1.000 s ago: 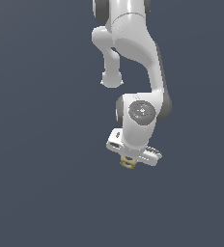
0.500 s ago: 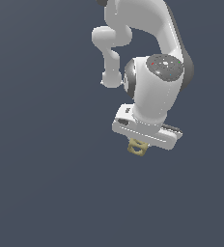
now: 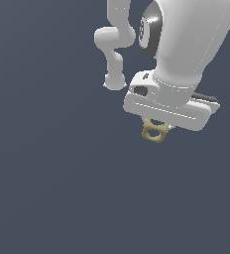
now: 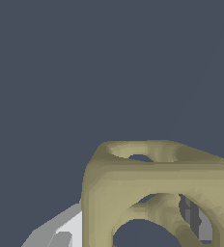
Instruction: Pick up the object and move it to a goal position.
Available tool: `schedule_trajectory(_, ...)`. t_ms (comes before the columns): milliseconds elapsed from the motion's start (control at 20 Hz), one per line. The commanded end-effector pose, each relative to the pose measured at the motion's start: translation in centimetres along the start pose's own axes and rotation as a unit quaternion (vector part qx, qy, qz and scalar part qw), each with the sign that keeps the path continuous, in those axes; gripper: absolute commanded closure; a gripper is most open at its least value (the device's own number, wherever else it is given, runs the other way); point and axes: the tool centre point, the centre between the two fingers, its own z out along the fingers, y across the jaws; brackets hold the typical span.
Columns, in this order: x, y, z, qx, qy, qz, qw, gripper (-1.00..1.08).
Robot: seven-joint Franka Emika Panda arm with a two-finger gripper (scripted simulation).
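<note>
Exterior view: the white arm fills the upper right of the frame. The tool is closed on the tan-yellow block, which hangs just below the hand, right of centre. Wrist view: the block fills the lower right, holes visible.

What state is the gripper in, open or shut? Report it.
Shut on the block. It hangs under the gripper in the exterior view, and the wrist view shows the block close up with a finger behind it.
</note>
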Motion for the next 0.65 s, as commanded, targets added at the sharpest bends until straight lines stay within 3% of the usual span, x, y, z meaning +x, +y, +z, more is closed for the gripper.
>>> schedule_trajectory(0, -0.3, -0.3, -1.9, -0.001, -0.001, 0.0, 1.0, 1.08)
schedule_trajectory(600, -0.6, -1.0, -5.1, 0.0, -0.001, 0.0, 1.0, 1.08)
